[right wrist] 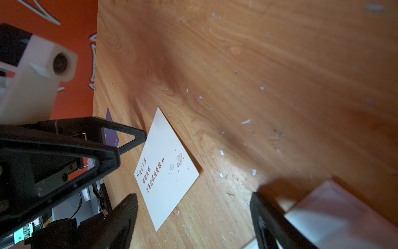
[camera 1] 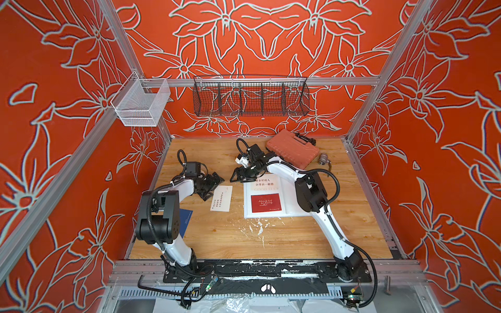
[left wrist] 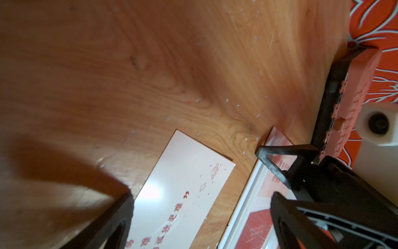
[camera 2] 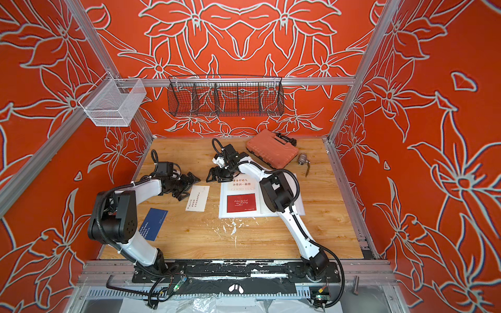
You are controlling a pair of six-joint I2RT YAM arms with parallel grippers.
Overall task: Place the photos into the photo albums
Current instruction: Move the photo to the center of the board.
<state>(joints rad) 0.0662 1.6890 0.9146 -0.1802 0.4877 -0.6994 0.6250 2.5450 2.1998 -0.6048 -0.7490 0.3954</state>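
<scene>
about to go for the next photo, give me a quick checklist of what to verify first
1. left gripper open and empty: ok
2. right gripper open and empty: ok
3. photo album lying open: ok
4. loose white card flat on the table, nothing on it: ok
5. every photo in the album: not ok, the white card and the navy card lie on the table
6. free space on the page beside the dark red card: cannot tell, part of the page is hidden

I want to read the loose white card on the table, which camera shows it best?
The right wrist view: the whole white card lies unobstructed, red text legible. Both top views show it whole but small, text unreadable; the left wrist view crops it.
</scene>
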